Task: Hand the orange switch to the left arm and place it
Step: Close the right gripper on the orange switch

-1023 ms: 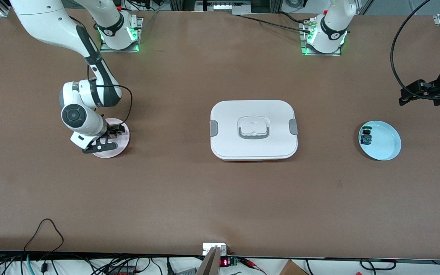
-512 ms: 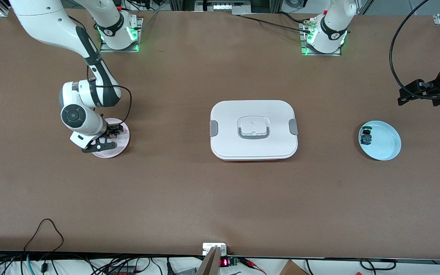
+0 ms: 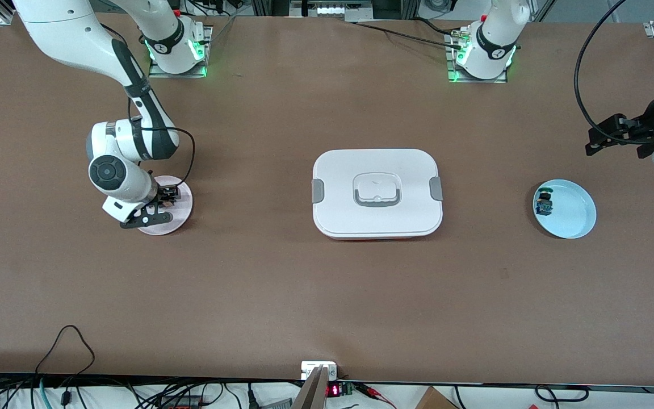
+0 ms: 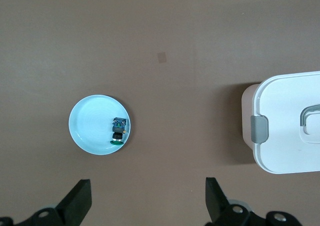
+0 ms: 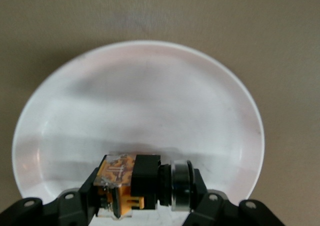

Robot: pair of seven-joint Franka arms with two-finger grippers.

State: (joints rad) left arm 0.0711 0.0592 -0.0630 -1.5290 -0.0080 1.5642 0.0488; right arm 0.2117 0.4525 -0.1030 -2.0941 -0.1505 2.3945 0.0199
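The orange switch [image 5: 131,182], black with an orange section, is between the fingers of my right gripper [image 5: 145,192], which is shut on it low over the pink plate [image 5: 150,101]. In the front view the right gripper [image 3: 158,205] is over that plate [image 3: 183,211] at the right arm's end of the table. The white box [image 3: 377,193] stands at the table's middle and also shows in the left wrist view [image 4: 290,121]. My left gripper [image 3: 595,139] is open and empty, up over bare table near the blue plate [image 3: 574,216]; its fingers are wide apart in its own view [image 4: 146,198].
The blue plate [image 4: 92,131] holds a small part with a green cap and blue body [image 4: 118,131], also seen in the front view [image 3: 544,203]. Cables and electronics lie along the table edge nearest the front camera.
My right gripper has shifted slightly with the switch over the pink plate. My left gripper has drifted a little toward the robots' bases and toward the box.
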